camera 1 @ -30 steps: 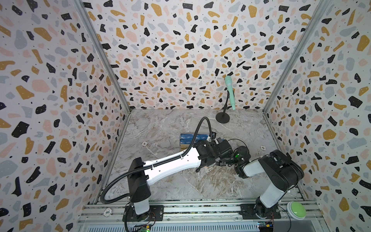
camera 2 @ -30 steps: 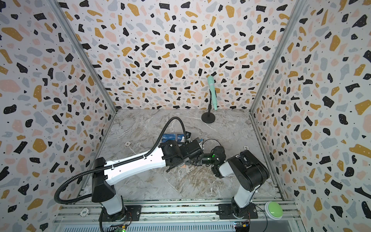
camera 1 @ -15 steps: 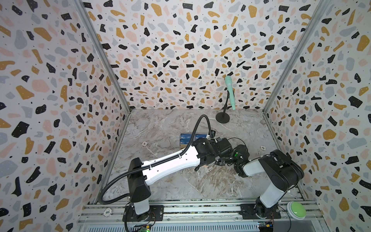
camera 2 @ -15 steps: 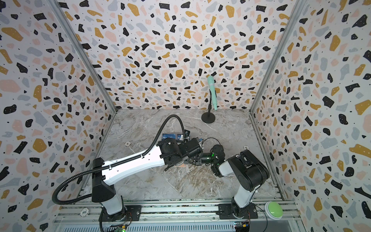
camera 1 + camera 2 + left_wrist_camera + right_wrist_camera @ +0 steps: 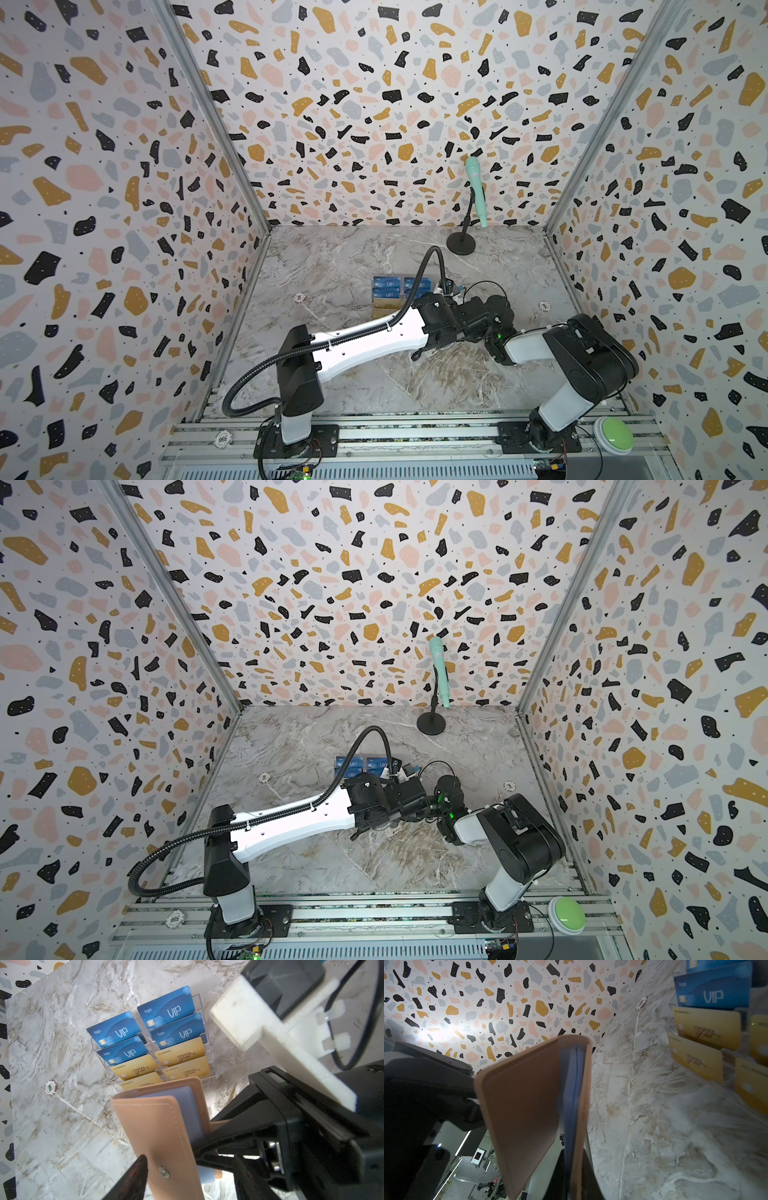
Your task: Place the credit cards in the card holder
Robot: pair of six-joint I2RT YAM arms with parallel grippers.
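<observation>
Over table (image 5: 62,1136), half-open salmon card holder (image 5: 158,1126)

In both top views my left arm (image 5: 374,336) and right arm (image 5: 528,345) meet over the card holder (image 5: 162,1126) and hide it wholly, along with both sets of jaws. In the left wrist view the card holder runs out of the picture and covers the lower parts of the nearest gold credit cards (image 5: 143,1082), whose number print is too small to read. Of my left gripper (image 5: 187,1186) only two blurred dark fingertips show; whether they touch the cover, I cannot tell. My right gripper (image 5: 571,1180) is a dark blur, cut by the picture's edge.
</observation>
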